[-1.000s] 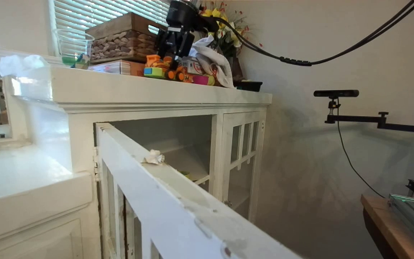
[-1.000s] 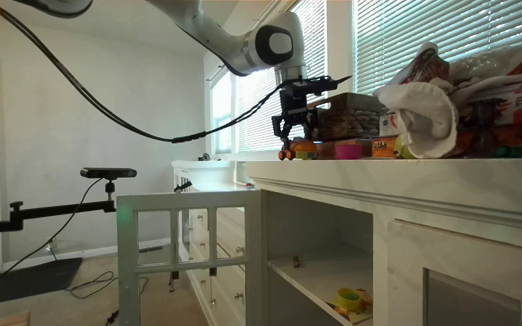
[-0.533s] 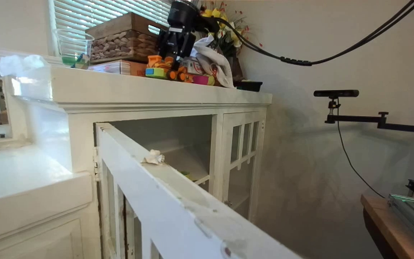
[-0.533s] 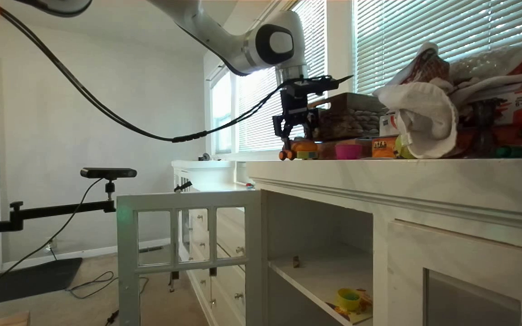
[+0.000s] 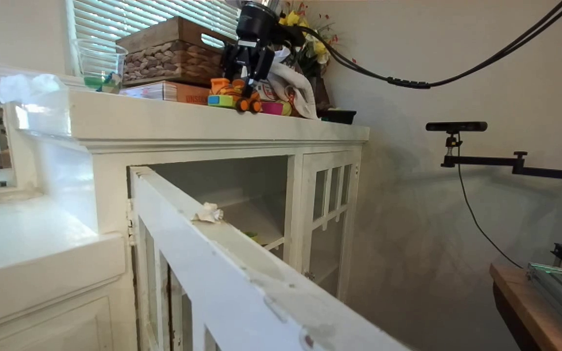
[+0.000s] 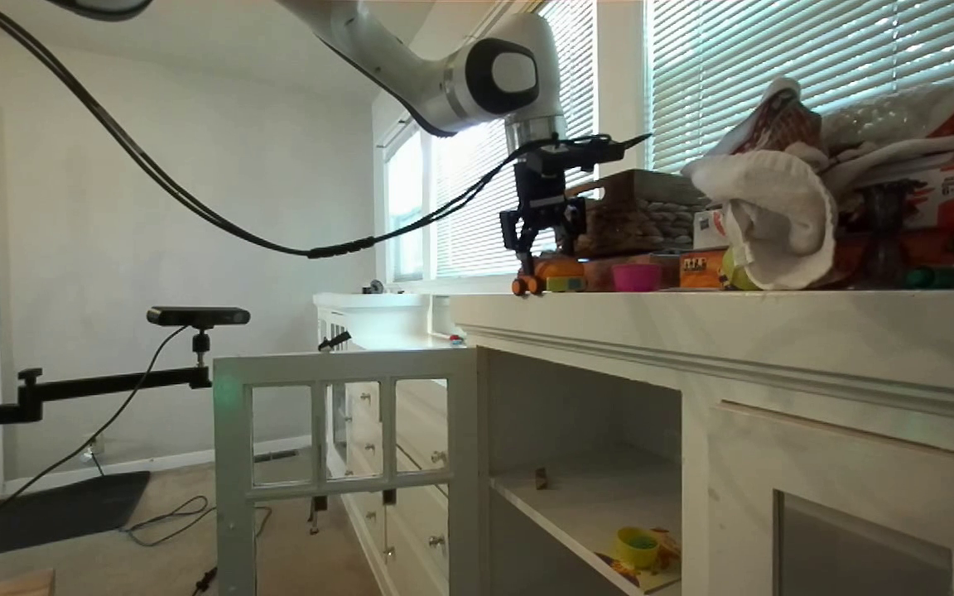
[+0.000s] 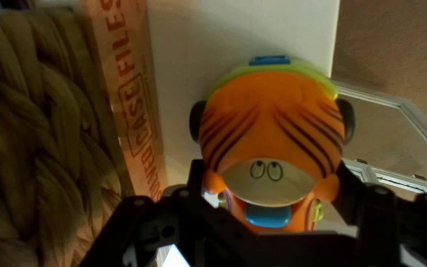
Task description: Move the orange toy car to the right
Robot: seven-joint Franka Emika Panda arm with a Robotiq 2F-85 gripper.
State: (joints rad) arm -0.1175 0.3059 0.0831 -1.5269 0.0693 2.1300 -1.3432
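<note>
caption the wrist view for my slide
Gripper astride the striped orange toy car, woven basket and lettered box alongside.

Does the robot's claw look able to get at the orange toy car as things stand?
Yes, probably: in the wrist view, the claw straddles the orange toy car, apparently touching both its sides. Nothing visible lies between claw and car, and the wicker basket, though near, does not seem to interfere.

Dark-striped orange toy car (image 7: 272, 98), black claw (image 7: 269, 172), brown basket (image 5: 173, 61)
</note>
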